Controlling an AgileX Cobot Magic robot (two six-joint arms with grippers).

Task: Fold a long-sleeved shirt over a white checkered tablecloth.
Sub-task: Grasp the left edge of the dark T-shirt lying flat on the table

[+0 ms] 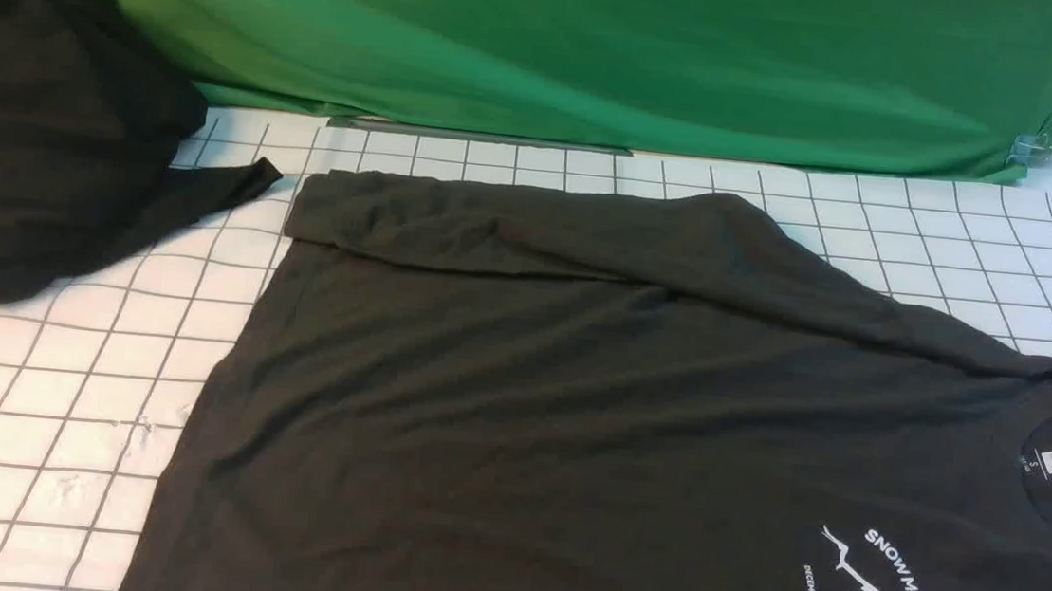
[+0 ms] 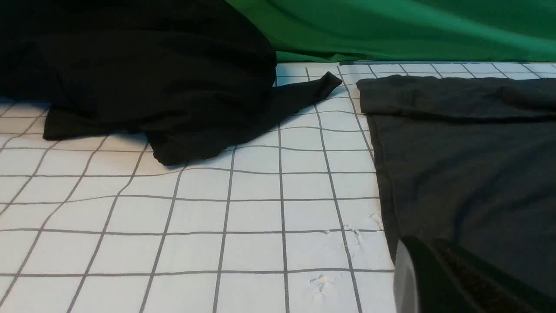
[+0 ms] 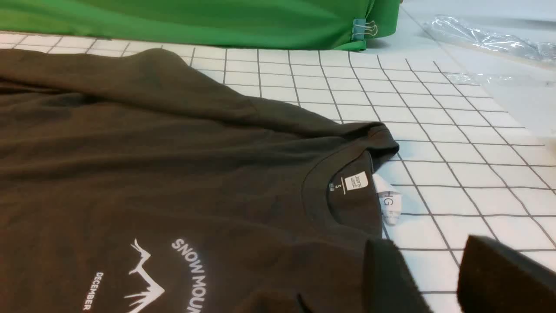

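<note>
While the left gripper (image 2: 417, 278) is clenched over the long-sleeved shirt (image 2: 456, 174) edge, the right gripper (image 3: 434, 261) stands parted, grasping nothing

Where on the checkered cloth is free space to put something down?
Free: white checkered tablecloth on the left, bordered by black garment heap and long-sleeved shirt; the right strip beyond the collar, near the green backdrop. Crowded: middle, under the shirt.

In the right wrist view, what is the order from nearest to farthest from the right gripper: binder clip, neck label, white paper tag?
From the right gripper:
1. White paper tag, just outside the collar.
2. Neck label, inside the collar.
3. Binder clip, on the green backdrop.
</note>
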